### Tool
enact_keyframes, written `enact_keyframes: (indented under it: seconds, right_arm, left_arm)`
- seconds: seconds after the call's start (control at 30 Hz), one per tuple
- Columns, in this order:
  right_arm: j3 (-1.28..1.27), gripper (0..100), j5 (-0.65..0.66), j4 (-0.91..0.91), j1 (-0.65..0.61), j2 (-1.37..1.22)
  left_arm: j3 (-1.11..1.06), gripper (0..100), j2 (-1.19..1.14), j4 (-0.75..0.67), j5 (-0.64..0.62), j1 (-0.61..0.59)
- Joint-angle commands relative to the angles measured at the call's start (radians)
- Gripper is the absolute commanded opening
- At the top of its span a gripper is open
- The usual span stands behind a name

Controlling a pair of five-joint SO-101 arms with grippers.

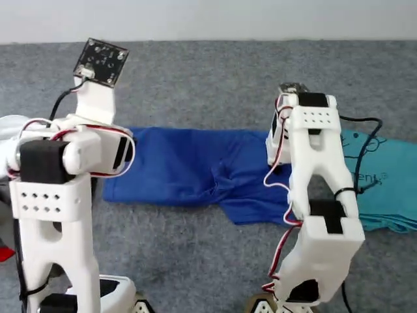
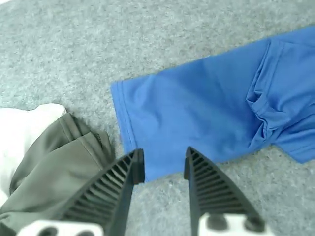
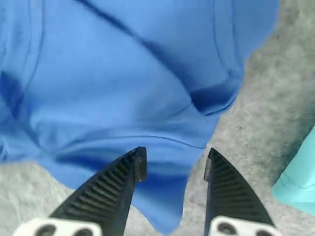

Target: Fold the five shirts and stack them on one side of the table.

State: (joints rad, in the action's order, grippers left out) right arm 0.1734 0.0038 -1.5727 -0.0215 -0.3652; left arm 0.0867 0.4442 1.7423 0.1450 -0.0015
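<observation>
From the high view, the blue shirt (image 1: 189,166) lies spread across the grey worktop (image 1: 195,72) between the left arm (image 1: 52,189) and the right arm (image 1: 319,150), with a teal shirt (image 1: 384,189) just beside it on the right. The step looks like a later fold, and it will go best if both arms pinch the same long edge and carry it over together, keeping the cloth taut so the wrinkle at the middle does not bunch. In the left wrist view, the left claw (image 2: 163,164) hangs moderately open and empty above the shirt's near edge by its corner, touching nothing; an olive garment (image 2: 64,162) and a white garment (image 2: 24,123) lie crumpled nearby. In the right wrist view, the right claw (image 3: 174,164) is spread somewhat wider, also empty, poised over the blue hem.
</observation>
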Motion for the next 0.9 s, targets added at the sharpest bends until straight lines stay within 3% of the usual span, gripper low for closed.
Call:
enact_keyframes:
  seconds: [0.0,0.23,0.67,0.87]
  right_arm:
    - [0.089,20.5,-0.052,-0.002,-0.028,-0.013]
    - [0.114,20.5,-0.057,0.025,-0.104,-0.062]
    - [0.114,20.1,-0.049,0.094,-0.099,-0.188]
    - [0.114,0.8,0.014,0.137,-0.081,-0.2]
  left_arm:
    - [-0.01,14,0.034,0.011,-0.003,-0.006]
    - [-0.036,14,0.035,0.009,-0.006,-0.005]
    - [-0.036,14,0.026,-0.006,-0.003,-0.005]
    - [-0.038,14,0.026,-0.006,-0.003,-0.005]
